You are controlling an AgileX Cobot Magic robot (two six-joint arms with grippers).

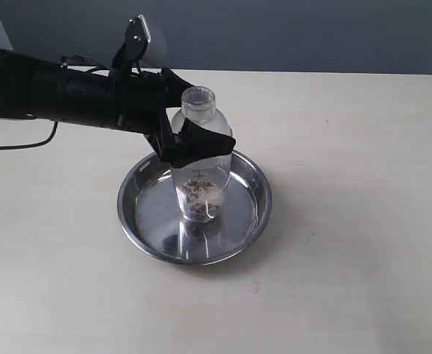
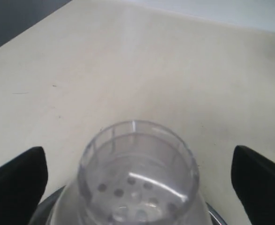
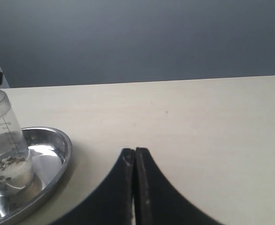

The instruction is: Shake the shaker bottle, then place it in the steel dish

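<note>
The shaker bottle [image 1: 201, 184] stands upright in the middle of the steel dish [image 1: 155, 215], with brown granules at its bottom. My left gripper [image 1: 194, 144] is open around the bottle's shoulder, one finger on each side. In the left wrist view both fingers [image 2: 16, 187] stand well clear of the bottle's clear cap [image 2: 137, 168], under my left gripper [image 2: 138, 185]. The right wrist view shows the bottle [image 3: 3, 150] in the dish [image 3: 53, 154], off to one side of my right gripper [image 3: 135, 152], which is shut and empty above the table.
The pale table [image 1: 349, 184] spreads bare around the dish. A dark wall [image 1: 290, 33] runs behind its far edge. A black cable [image 1: 24, 144] lies under the left arm. The right arm is outside the exterior view.
</note>
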